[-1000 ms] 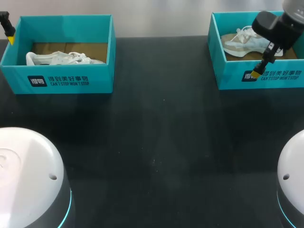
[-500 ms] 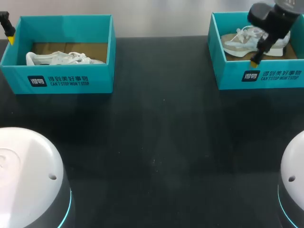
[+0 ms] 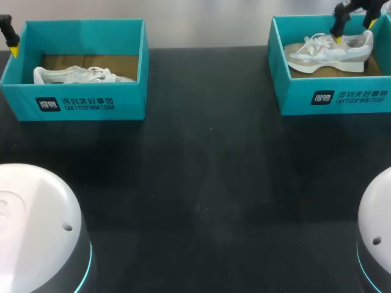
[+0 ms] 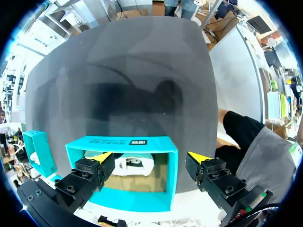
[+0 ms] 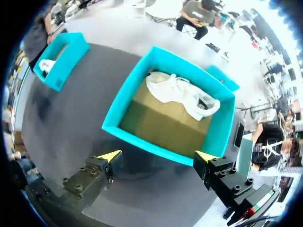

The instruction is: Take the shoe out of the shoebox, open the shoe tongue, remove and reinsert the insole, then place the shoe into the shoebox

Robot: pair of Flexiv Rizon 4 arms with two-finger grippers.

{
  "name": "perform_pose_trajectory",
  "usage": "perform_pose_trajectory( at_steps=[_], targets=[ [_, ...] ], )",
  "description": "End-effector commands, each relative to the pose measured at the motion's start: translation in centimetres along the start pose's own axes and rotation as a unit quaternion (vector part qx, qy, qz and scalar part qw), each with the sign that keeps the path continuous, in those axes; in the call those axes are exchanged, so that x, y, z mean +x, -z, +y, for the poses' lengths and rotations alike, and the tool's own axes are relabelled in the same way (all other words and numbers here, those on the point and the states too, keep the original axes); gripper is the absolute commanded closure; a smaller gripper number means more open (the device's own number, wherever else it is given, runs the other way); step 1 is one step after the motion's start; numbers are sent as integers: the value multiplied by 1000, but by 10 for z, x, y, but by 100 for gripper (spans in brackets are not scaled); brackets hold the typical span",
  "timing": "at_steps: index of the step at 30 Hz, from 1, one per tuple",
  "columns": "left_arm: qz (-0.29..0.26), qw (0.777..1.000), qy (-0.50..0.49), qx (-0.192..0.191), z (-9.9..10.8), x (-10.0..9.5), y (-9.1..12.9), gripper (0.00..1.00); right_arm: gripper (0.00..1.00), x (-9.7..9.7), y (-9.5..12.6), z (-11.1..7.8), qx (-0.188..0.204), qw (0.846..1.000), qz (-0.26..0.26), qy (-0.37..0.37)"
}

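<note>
Two teal shoeboxes stand on the black table. The right shoebox (image 3: 333,96) holds a white and beige shoe (image 3: 327,54). My right gripper (image 3: 353,29) hangs open over the heel end of that shoe, at the box's back. In the right wrist view the right gripper (image 5: 157,156) is open and apart from the shoebox (image 5: 142,137), with the shoe (image 5: 182,94) lying along its far wall. The left shoebox (image 3: 85,104) holds a white shoe (image 3: 79,75). My left gripper (image 3: 12,44) sits by its back left corner. In the left wrist view the left gripper (image 4: 150,157) stands open above the left shoebox (image 4: 128,198) and shoe (image 4: 135,165).
The black table (image 3: 201,183) stretches between and in front of the two boxes. The white round bases of my arms (image 3: 33,226) fill the near corners. The left box (image 5: 61,61) also shows in the right wrist view, far beyond the right box.
My right gripper has moved from the right box's front wall back and up over the shoe's heel end. The left arm and both shoes have stayed put.
</note>
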State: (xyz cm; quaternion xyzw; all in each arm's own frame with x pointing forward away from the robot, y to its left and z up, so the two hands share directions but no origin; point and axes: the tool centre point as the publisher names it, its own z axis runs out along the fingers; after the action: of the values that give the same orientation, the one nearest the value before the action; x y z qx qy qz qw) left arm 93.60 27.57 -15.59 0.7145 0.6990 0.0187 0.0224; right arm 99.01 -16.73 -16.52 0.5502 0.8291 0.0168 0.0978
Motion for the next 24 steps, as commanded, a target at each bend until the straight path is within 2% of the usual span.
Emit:
perform_pose_trajectory(
  at_steps=[1, 12, 13, 18, 24],
  targets=[
    [1, 1000, 0, -1, -1, 0, 0, 0, 0, -6, -4, 15, 55, 998, 6, -3],
    [1, 1000, 0, -1, -1, 0, 0, 0, 0, -6, -4, 15, 55, 998, 6, -3],
    [1, 1000, 0, -1, -1, 0, 0, 0, 0, -11, -11, 21, 71, 997, -18, -26],
    [1, 1000, 0, -1, -1, 0, 0, 0, 0, -41, -33, 42, 66, 987, -42, -140],
    [1, 1000, 0, -1, -1, 0, 0, 0, 0, -73, -52, 60, 55, 976, -54, -204]
  ],
)
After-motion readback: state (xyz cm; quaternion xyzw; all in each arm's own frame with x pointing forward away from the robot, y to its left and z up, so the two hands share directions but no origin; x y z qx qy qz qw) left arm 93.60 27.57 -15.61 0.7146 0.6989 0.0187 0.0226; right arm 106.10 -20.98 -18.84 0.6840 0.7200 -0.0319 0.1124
